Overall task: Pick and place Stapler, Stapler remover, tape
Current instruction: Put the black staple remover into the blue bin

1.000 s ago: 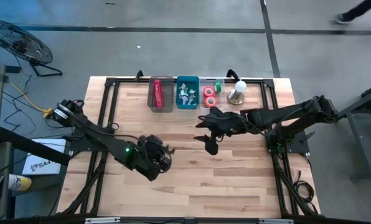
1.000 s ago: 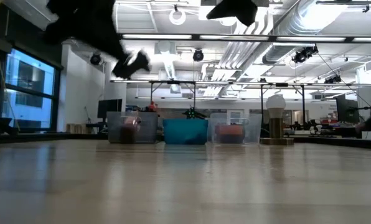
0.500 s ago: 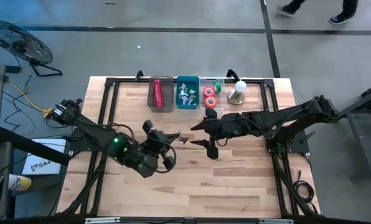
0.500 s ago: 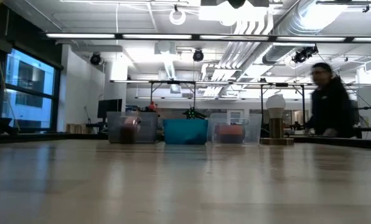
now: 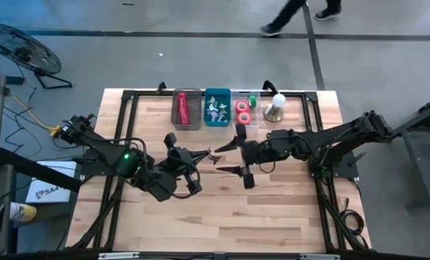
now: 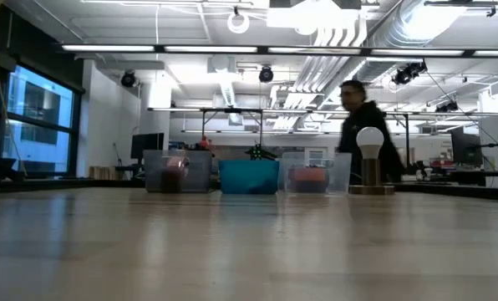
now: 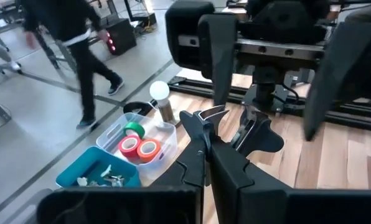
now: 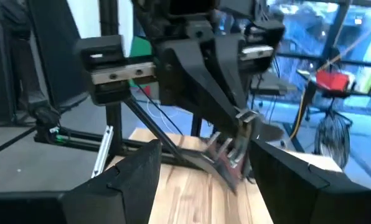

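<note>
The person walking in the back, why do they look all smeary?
Low view: the person is moving, so they smear, while the bulb stays crisp. Left wrist view: the walker's legs blur too. High view: the passing feet are streaked.

No legible text, label or number on anything in view except the letters "SA" on the white box

left gripper (image 7: 204,124) closed on a small silvery claw-shaped staple remover (image 7: 211,114), facing the right gripper (image 7: 269,56) with jaws spread. beyond: clear bin (image 7: 167,132) holding tape rolls (image 7: 139,147), teal bin (image 7: 79,171), bulb-shaped object (image 7: 160,93), walking person (image 7: 73,37).
</note>
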